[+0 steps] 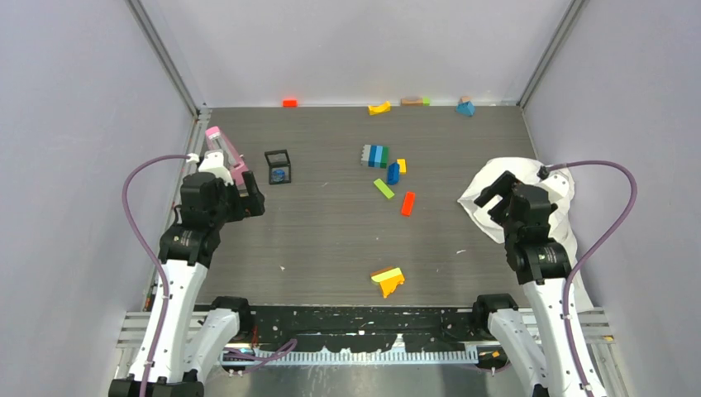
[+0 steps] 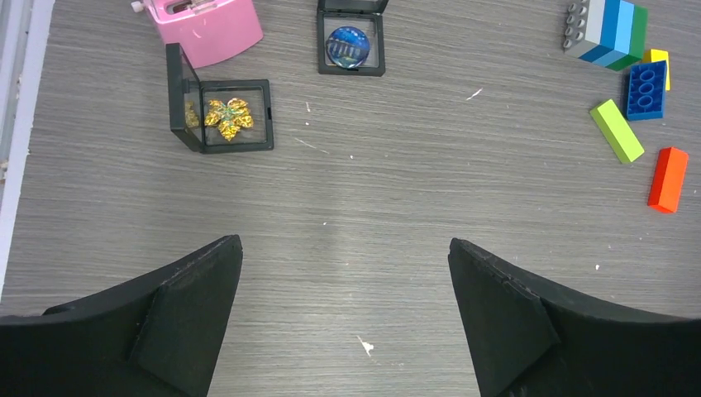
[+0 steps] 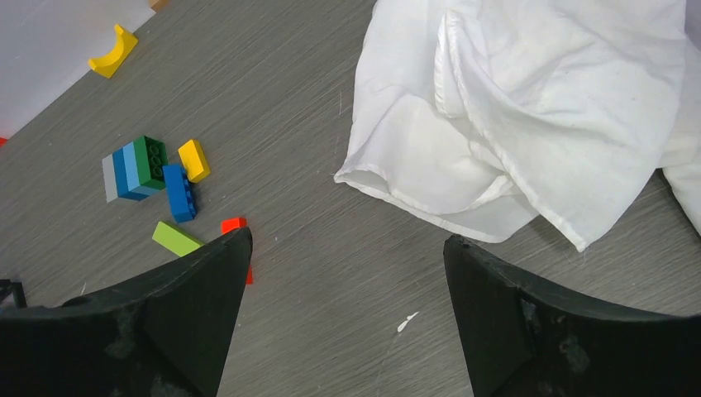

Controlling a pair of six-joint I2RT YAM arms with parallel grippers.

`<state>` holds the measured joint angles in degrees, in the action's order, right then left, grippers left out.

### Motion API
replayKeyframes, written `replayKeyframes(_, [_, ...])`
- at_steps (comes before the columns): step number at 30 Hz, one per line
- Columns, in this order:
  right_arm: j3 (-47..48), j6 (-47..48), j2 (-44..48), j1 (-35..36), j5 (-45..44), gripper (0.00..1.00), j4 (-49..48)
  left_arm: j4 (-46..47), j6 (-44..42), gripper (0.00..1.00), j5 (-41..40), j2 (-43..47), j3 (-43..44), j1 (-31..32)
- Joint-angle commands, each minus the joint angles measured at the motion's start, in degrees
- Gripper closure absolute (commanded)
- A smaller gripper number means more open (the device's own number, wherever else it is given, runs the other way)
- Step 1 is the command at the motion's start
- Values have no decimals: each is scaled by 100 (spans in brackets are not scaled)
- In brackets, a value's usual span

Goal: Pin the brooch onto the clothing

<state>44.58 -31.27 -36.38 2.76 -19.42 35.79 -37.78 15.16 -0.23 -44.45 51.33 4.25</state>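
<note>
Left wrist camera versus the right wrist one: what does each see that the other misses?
Only left wrist: the round dark-blue brooch in its black-framed box, a gold leaf ornament in a second box, a pink plastic object. Only right wrist: the crumpled white fabric shirt, a yellow arch block. Both: the grey wood-grain table, the grey-blue-green block stack, a lime-green block.

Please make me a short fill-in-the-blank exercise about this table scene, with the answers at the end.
1. The brooch inside the black-framed box is ____ in colour.
2. The crumpled shirt is ____ in colour.
3. The left gripper and the right gripper are both ____, holding nothing.
Missing words: blue; white; open.
</note>
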Motion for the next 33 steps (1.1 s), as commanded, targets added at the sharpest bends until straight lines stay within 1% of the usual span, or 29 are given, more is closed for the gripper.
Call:
replayKeyframes(1, [273, -64, 73, -4, -134, 8, 45, 36, 44, 0, -72, 63, 245, -16])
replayKeyframes(9, [204, -196, 34, -5, -201, 8, 156, -15, 88, 0, -48, -162, 230, -16])
replayKeyframes(12, [48, -347, -95, -9, -542, 2, 23, 6, 67, 0, -52, -156, 158, -20])
replayKeyframes(14, [-114, -436, -390, -51, -815, 1, -77, 23, 20, 0, -6, -147, 114, -21])
replayKeyframes(15, [-111, -405, -696, -107, -834, 2, -97, 51, 0, 0, -4, -160, 92, -19])
replayKeyframes(17, [-17, -389, -1228, -476, -651, 3, -118, 48, -33, 0, 188, -244, 91, -21])
replayKeyframes(18, [34, -406, -1388, -845, -429, 4, -183, 37, -57, 0, 195, -291, 96, -19])
replayKeyframes(19, [51, -442, -1683, -1049, -276, 4, -233, 39, -76, 0, 195, -330, 94, -21])
replayKeyframes(20, [45, -472, -1800, -1463, -8, 4, -389, 31, -96, 0, 185, -351, 96, -21])
replayKeyframes(22, [-23, -570, -2131, -1929, 151, 4, -673, 33, -122, 0, 176, -392, 96, -21])
replayKeyframes(24, [-96, -606, -2503, -2207, 177, 3, -964, 38, -127, 0, 202, -436, 96, -16])
replayKeyframes(26, [-113, -558, -3089, -2332, 212, 3, -1292, 44, -132, 0, 247, -453, 92, 5])
replayKeyframes(28, [-21, -418, -3609, -2392, 427, 4, -1546, 43, -151, 0, 295, -452, 80, 14])
replayKeyframes(31, [170, -206, -4110, -2401, 834, 6, -1728, 51, -184, 0, 310, -484, 86, 14])
replayKeyframes(33, [236, -167, -4364, -2402, 931, 6, -1811, 61, -194, 0, 313, -508, 88, 20])
